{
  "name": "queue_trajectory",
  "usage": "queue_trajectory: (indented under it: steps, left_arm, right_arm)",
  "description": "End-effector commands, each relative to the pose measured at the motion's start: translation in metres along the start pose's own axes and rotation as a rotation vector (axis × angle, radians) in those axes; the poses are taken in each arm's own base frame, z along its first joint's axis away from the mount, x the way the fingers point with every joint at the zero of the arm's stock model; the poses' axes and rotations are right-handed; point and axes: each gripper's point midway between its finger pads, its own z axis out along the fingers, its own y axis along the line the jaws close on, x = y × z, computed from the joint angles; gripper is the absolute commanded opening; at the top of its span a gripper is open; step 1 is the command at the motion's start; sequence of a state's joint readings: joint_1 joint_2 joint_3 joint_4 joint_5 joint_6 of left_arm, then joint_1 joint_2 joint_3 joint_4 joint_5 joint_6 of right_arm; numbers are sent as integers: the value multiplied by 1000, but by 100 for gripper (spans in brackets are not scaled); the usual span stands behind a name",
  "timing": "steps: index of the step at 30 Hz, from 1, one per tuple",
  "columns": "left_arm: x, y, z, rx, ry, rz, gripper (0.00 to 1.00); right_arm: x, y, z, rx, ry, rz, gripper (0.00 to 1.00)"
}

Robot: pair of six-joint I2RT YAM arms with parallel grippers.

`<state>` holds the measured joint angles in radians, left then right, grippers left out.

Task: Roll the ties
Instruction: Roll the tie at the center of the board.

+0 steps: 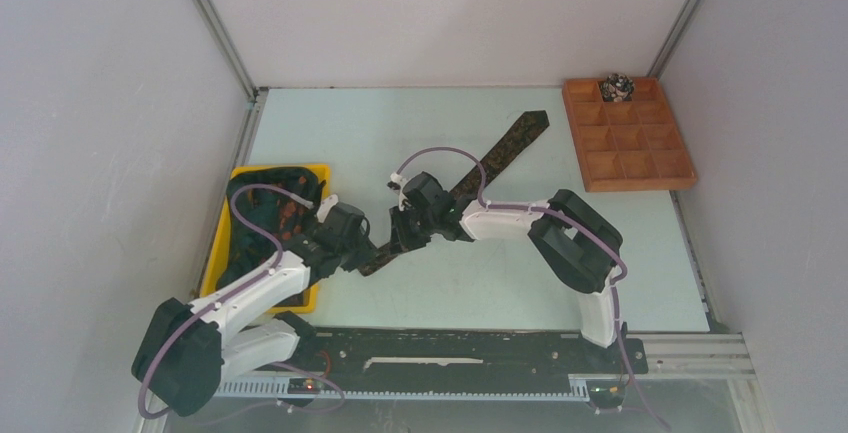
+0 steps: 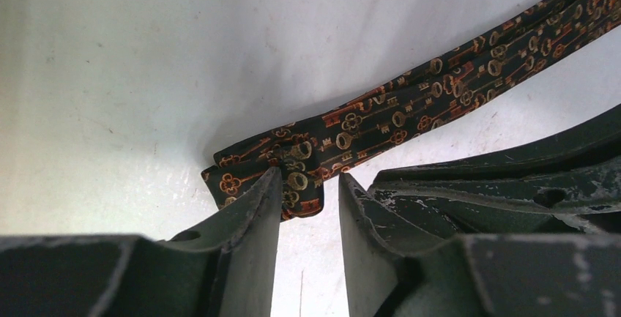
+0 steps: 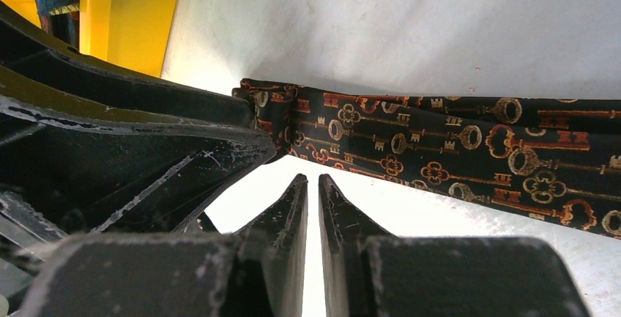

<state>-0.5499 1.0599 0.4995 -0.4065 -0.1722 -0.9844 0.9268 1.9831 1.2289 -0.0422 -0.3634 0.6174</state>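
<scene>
A dark tie [image 1: 500, 153] with orange key patterns lies diagonally on the table, its wide pointed end far right and its narrow end near the middle. In the left wrist view the tie's [image 2: 410, 105] near end is folded over. That fold sits at the tips of my left gripper [image 2: 311, 178], whose jaws stand apart with the folded end between them. My left gripper [image 1: 372, 253] and right gripper [image 1: 400, 243] meet at this end. My right gripper [image 3: 311, 178] is shut and empty, just short of the tie [image 3: 439, 141].
A yellow bin [image 1: 280, 167] at the left holds more dark ties [image 1: 285, 208]. A wooden compartment tray [image 1: 640, 185] at the far right has one rolled tie [image 1: 617, 85] in a back cell. The left gripper's body [image 3: 146, 156] fills the right wrist view's left side.
</scene>
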Motion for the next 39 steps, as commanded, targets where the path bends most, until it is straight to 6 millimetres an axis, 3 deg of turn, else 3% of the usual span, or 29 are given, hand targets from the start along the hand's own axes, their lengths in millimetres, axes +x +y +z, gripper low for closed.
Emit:
queue_trajectory:
  steps: [1, 8, 12, 17, 22, 25, 39]
  left_arm:
    - [-13, -11, -5, 44, -63, -66, 38]
    - [-6, 3, -3, 38, -77, -100, 18]
    - [-2, 8, -1, 33, -74, -101, 1]
    - [1, 11, 2, 37, -76, -101, 0]
    - [1, 11, 3, 47, -84, -104, 0]
    - [0, 12, 3, 48, -87, -103, 0]
    - [1, 14, 2, 57, -96, -100, 0]
  right_arm:
    - [-20, 22, -18, -64, -63, -31, 14]
    - [-29, 29, -18, -101, -91, -28, 14]
    - [-30, 33, -17, -120, -92, -26, 15]
    - [-29, 36, -13, -145, -89, -22, 21]
    - [-25, 39, -6, -164, -81, -27, 38]
    - [-24, 37, -1, -161, -74, -26, 43]
    - [-3, 37, 28, -138, 4, -37, 36]
